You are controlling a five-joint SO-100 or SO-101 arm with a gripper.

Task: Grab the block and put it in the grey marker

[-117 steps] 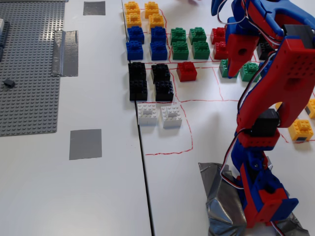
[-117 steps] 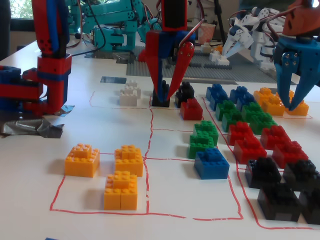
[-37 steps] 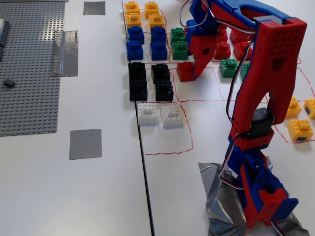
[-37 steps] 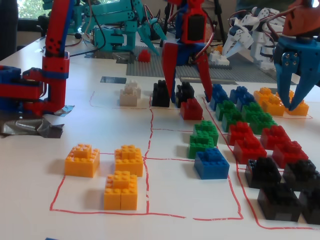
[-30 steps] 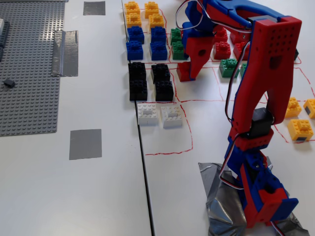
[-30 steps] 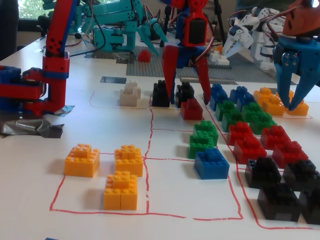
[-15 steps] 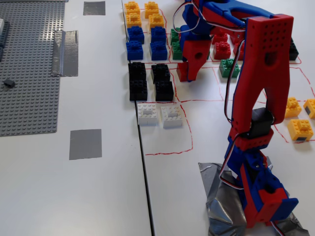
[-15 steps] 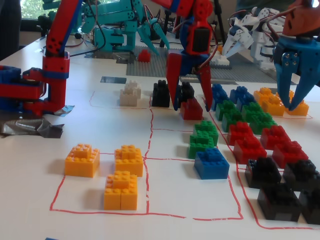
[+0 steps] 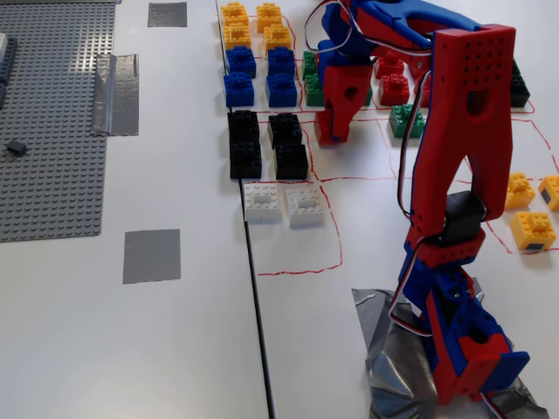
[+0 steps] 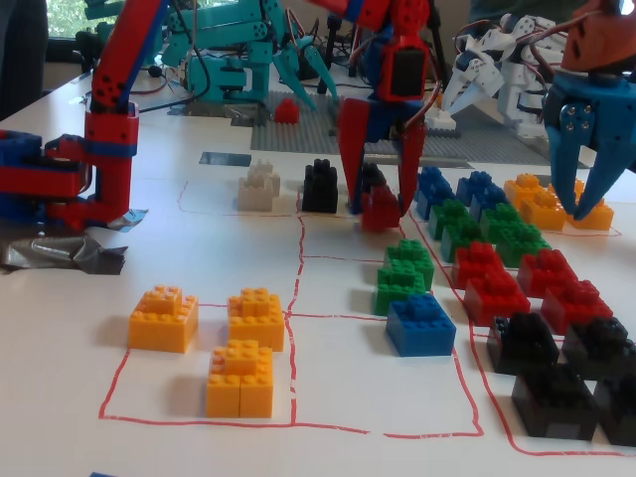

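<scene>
We read step as grasp: hand (image 10: 382, 204) down over block (image 10: 381, 212) on bench (image 9: 175, 349), fingers either side, not yet clenched, nothing lifted. Block sits beside black bricks (image 9: 266, 144), green bricks (image 10: 402, 273) nearby; tight room. Next, in our view: close, lift straight up, carry over black bricks to grey marker (image 9: 152, 256), open bench around it.

A white table (image 9: 131, 349) fills the scene, marked with thin red outlines and a dark seam. A grey studded baseplate (image 9: 44, 131) lies at its left in a fixed view. Daylight with green foliage shows through a window (image 10: 65, 15) behind.
</scene>
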